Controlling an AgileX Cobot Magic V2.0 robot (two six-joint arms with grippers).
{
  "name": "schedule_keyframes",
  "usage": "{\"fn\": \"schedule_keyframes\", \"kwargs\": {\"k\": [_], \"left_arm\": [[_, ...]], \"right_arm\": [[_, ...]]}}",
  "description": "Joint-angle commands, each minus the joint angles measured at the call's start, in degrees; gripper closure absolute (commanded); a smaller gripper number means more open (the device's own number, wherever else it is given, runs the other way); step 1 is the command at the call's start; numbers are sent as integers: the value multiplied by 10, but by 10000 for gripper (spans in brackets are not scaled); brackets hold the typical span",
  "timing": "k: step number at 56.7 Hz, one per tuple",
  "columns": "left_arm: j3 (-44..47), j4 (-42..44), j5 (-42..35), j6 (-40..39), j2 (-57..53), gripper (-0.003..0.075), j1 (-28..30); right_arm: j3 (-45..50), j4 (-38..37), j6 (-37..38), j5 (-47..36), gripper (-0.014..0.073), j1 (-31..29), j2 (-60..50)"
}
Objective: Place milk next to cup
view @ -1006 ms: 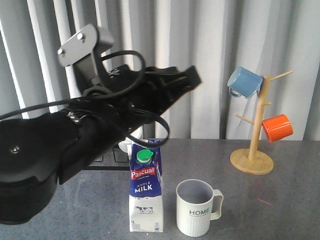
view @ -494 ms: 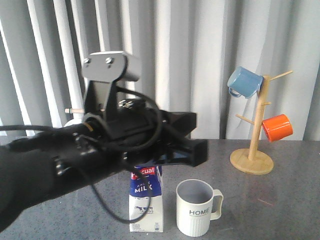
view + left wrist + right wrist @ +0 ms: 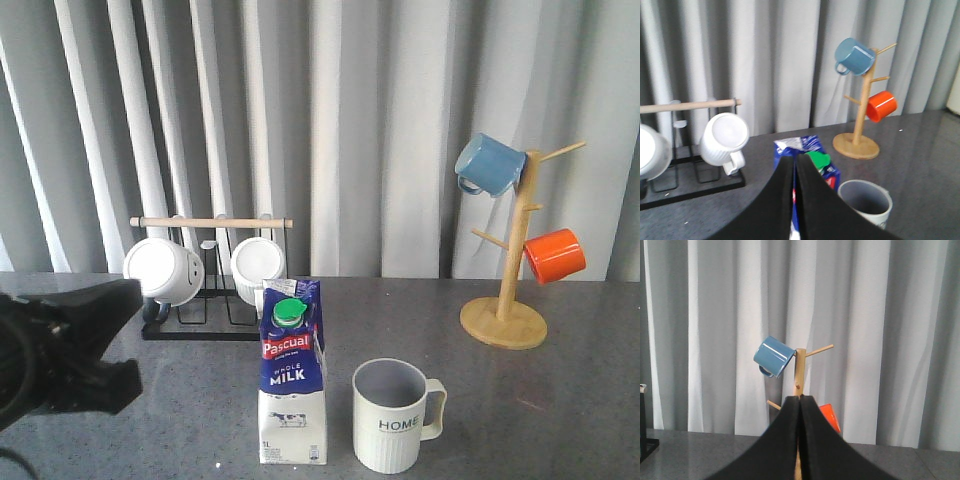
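standing upright, the milk (image 3: 291, 375) sits just beside the cup (image 3: 393, 414).

The milk carton (image 3: 292, 375) is coloured dark blue above and white below, and is topped by a green round cap (image 3: 289, 313), with a red "Pascual" label, white "WHOLE MILK" lettering and a small black-and-white cow drawing. The smooth cup (image 3: 394, 414) is finished in pale grey-white with dark "HOME" lettering and a grey inside. A blue mug (image 3: 489, 165) and an orange mug (image 3: 554, 255) are hung on a light wooden mug tree (image 3: 510, 290), two white mugs (image 3: 163, 270) are held on a black wire rack (image 3: 190, 322), and the speckled dark grey table (image 3: 560, 400) is backed by a grey and white pleated curtain (image 3: 380, 130).
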Motion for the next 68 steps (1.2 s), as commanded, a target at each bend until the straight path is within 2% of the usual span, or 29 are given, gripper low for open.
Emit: {"fn": "schedule_keyframes", "kwargs": {"k": [1, 6, 14, 26, 36, 41, 50, 68], "left_arm": [[29, 1, -58, 18, -32, 727, 10], [84, -1, -87, 58, -65, 727, 20], [191, -35, -112, 54, -158, 727, 67], [347, -34, -123, 55, -302, 726, 143], [446, -34, -120, 55, -423, 726, 163], [442, -22, -44, 72, -476, 726, 170], [442, -15, 35, 82, -540, 726, 186], [445, -13, 90, 82, -590, 726, 312]], "right_arm": [[-14, -3, -1, -40, 602, -4, -2], [-14, -3, -1, -40, 602, -5, -2], [-14, -3, -1, -39, 602, -5, -2], [-14, -2, -1, -39, 602, -5, -2], [-14, -2, -1, -38, 602, -5, -2], [-14, -2, -1, -38, 602, -5, -2], [-14, -2, -1, -38, 602, -5, -2], [-14, -2, -1, -39, 602, -5, -2]]}}
